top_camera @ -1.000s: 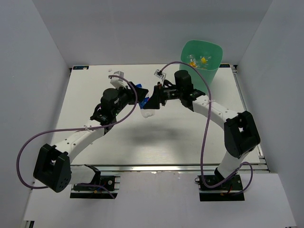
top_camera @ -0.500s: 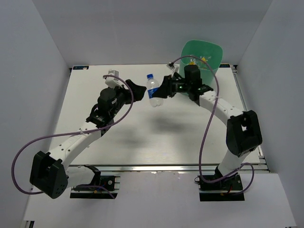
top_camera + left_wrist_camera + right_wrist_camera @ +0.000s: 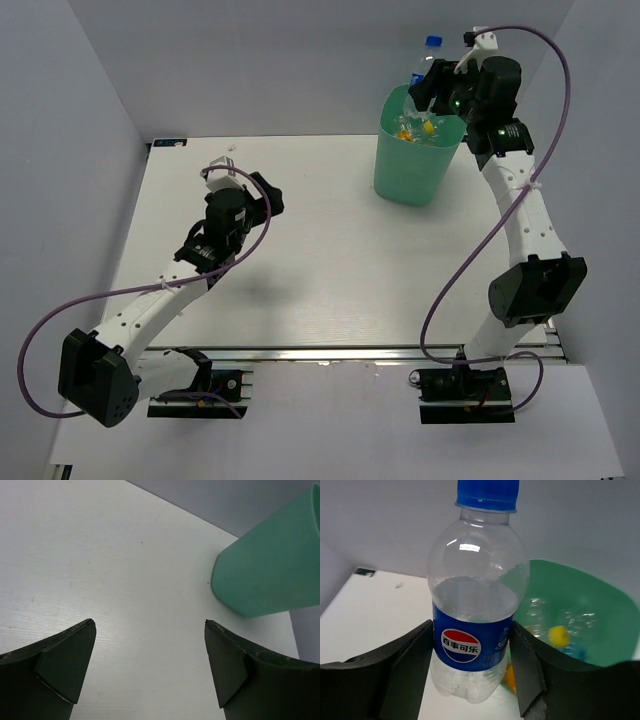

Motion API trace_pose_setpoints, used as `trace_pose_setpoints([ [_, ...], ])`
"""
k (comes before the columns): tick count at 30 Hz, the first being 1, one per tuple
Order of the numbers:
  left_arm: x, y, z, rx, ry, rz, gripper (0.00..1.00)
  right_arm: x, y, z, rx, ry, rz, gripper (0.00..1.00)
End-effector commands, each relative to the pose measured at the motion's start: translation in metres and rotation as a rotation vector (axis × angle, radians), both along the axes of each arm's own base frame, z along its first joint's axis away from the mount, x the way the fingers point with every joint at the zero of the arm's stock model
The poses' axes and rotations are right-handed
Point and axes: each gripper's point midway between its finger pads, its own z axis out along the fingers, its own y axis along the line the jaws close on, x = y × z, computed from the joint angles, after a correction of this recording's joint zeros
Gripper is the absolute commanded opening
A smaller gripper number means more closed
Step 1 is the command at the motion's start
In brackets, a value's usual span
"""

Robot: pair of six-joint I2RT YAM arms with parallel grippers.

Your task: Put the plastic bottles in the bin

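A clear bottle [image 3: 426,64] with a blue cap [image 3: 487,492] and a blue label [image 3: 470,642] is held in the air by the right claw [image 3: 432,84]. The claw's two dark fingers [image 3: 410,662] are pressed against the bottle's sides at label height. From the right wrist view the bottle [image 3: 475,605] is seen cap upward, with some clear liquid visible inside it.

The bottle is placed above the bin [image 3: 410,175], at the far part of its rim as the overhead camera shows it, and is not touching it. The bin, mint green and tapered, stands upright on the far right part of the counter [image 3: 330,270]. Its open mouth [image 3: 600,615] is seen just behind and below the held bottle. Other bottles [image 3: 416,128] are already lying inside it (clear ones, mostly blurred), and a yellow cap [image 3: 558,635] is visible among them.

The left claw [image 3: 267,197] is found well apart from the bin, over the left half of the counter. Its jaws are spread wide and nothing is held between them [image 3: 150,630]; only bare white counter [image 3: 100,555] is seen beneath. From the left wrist view the bin's outer wall [image 3: 265,575] is seen at the upper right, resting on the counter near the far edge. No bottle is seen lying on the counter in any view.
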Motion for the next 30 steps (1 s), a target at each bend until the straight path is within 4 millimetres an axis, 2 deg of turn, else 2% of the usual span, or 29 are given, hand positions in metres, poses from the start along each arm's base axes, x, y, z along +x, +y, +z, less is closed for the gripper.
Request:
trace_pose_setpoints([
  [1, 0.001, 0.014, 0.001, 0.036, 0.014, 0.060, 0.98, 0.024, -0.026, -0.028, -0.100, 0.067, -0.127, 0.65],
  [2, 0.001, 0.015, 0.001, 0.037, 0.016, 0.065, 0.98, 0.029, -0.027, -0.038, -0.110, 0.092, -0.134, 0.82],
  [4, 0.001, 0.017, -0.001, 0.051, 0.027, 0.073, 0.98, 0.033, -0.030, -0.034, -0.118, 0.089, -0.142, 0.89],
  [5, 0.001, 0.017, -0.001, 0.054, 0.029, 0.074, 0.98, 0.035, -0.030, -0.041, -0.128, 0.115, -0.142, 0.89],
  [6, 0.000, 0.017, -0.001, 0.057, 0.030, 0.073, 0.98, 0.035, -0.029, -0.031, -0.128, 0.100, -0.140, 0.89],
  [10, 0.000, 0.022, -0.001, 0.061, 0.030, 0.096, 0.98, 0.030, -0.030, -0.021, -0.132, 0.082, -0.139, 0.89],
  [15, 0.001, 0.025, -0.006, 0.076, 0.042, 0.110, 0.98, 0.010, -0.041, -0.004, -0.123, 0.048, -0.188, 0.89],
  [16, 0.002, 0.026, -0.007, 0.079, 0.046, 0.117, 0.98, 0.008, -0.050, -0.025, -0.138, 0.092, -0.235, 0.89],
  [17, 0.002, 0.028, -0.008, 0.088, 0.055, 0.126, 0.98, -0.003, -0.060, -0.017, -0.133, 0.076, -0.286, 0.89],
  [18, 0.004, 0.030, -0.010, 0.096, 0.068, 0.133, 0.98, -0.009, -0.067, -0.021, -0.137, 0.085, -0.321, 0.89],
  [19, 0.005, 0.032, -0.013, 0.105, 0.080, 0.140, 0.98, -0.014, -0.085, -0.029, -0.155, 0.104, -0.404, 0.89],
  [21, 0.007, 0.036, -0.016, 0.110, 0.095, 0.158, 0.98, -0.038, -0.104, -0.053, -0.139, 0.168, -0.487, 0.89],
  [22, 0.009, 0.041, -0.019, 0.109, 0.102, 0.173, 0.98, -0.057, -0.122, -0.074, -0.135, 0.206, -0.546, 0.89],
  [24, 0.010, 0.045, -0.023, 0.104, 0.114, 0.175, 0.98, -0.075, -0.138, -0.095, -0.081, 0.240, -0.606, 0.89],
  [25, 0.012, 0.050, -0.024, 0.102, 0.116, 0.186, 0.98, -0.084, -0.153, -0.107, -0.070, 0.254, -0.657, 0.89],
  [26, 0.013, 0.051, -0.022, 0.098, 0.109, 0.191, 0.98, -0.097, -0.161, -0.102, -0.044, 0.214, -0.693, 0.89],
  [27, 0.014, 0.053, -0.022, 0.093, 0.106, 0.194, 0.98, -0.110, -0.168, -0.142, -0.058, 0.281, -0.733, 0.89],
  [28, 0.015, 0.054, -0.021, 0.086, 0.105, 0.192, 0.98, -0.118, -0.178, -0.154, -0.069, 0.288, -0.787, 0.89],
  [29, 0.017, 0.054, -0.020, 0.080, 0.099, 0.190, 0.98, -0.125, -0.181, -0.155, -0.066, 0.266, -0.806, 0.89],
  [30, 0.019, 0.053, -0.021, 0.077, 0.100, 0.186, 0.98, -0.135, -0.184, -0.181, -0.102, 0.305, -0.816, 0.89],
])
